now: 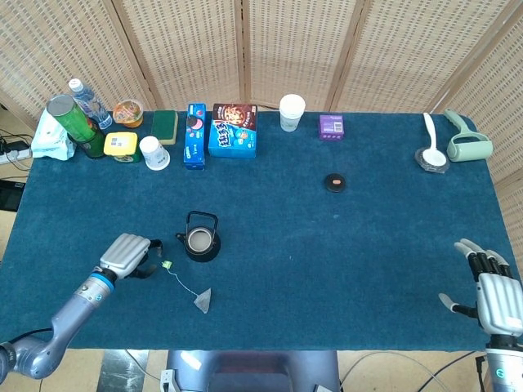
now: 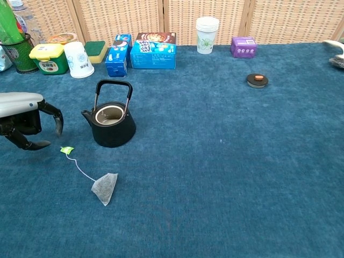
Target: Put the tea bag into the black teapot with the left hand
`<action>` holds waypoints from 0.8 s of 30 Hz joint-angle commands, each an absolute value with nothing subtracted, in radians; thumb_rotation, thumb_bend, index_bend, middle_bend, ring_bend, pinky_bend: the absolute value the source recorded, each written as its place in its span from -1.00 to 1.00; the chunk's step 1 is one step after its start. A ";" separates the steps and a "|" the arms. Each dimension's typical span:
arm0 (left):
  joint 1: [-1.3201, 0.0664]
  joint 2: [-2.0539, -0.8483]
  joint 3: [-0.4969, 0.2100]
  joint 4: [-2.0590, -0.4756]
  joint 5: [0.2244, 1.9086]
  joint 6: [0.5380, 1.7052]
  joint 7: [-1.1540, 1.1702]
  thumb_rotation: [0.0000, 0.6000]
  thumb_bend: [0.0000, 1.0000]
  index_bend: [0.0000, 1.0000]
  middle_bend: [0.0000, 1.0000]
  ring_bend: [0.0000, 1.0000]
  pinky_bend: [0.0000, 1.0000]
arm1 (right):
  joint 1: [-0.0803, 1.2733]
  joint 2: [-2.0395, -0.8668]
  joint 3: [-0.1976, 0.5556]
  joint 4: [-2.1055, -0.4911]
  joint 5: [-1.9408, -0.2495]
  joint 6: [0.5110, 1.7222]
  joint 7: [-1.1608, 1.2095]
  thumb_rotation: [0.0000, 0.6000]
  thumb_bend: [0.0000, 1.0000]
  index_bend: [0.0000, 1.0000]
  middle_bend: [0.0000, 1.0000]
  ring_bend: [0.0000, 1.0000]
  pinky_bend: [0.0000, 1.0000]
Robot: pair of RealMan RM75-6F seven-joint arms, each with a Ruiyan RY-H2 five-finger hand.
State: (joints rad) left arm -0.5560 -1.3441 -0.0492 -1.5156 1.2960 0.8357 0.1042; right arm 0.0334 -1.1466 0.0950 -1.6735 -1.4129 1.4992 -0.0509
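blue box (image 2: 155, 51): white characters on the front, too blurred to read
small blue box (image 2: 117, 56): printing too small to read
purple box (image 2: 243, 47): white marks, not legible
paper cup (image 2: 206, 35): faint green print, not legible
yellow-lidded tub (image 2: 48, 58): label unreadable

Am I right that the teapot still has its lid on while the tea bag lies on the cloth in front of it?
Not quite. The teapot is open, with no lid on it; the chest view shows straight into its mouth. The tea bag does lie on the cloth in front of it, and the left hand is not yet touching it.
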 commanded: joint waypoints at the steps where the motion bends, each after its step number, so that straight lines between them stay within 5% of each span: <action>1: -0.561 -1.354 -0.045 -1.505 1.288 0.828 0.107 1.00 -0.20 -0.09 1.00 1.00 0.82 | 0.033 -1.146 0.095 -1.673 -1.413 1.499 -0.051 1.00 -0.75 -0.64 -0.63 -0.57 -0.70; 24: -0.589 -1.421 -0.039 -1.445 1.238 0.810 0.131 1.00 -0.20 -0.08 1.00 1.00 0.82 | 0.015 -1.142 0.093 -1.669 -1.407 1.516 -0.041 1.00 -0.75 -0.64 -0.63 -0.57 -0.70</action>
State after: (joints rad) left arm -0.5893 -1.4209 -0.0391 -1.4456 1.2383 0.8098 0.1311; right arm 0.0151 -1.1417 0.0931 -1.6694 -1.4067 1.5155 -0.0411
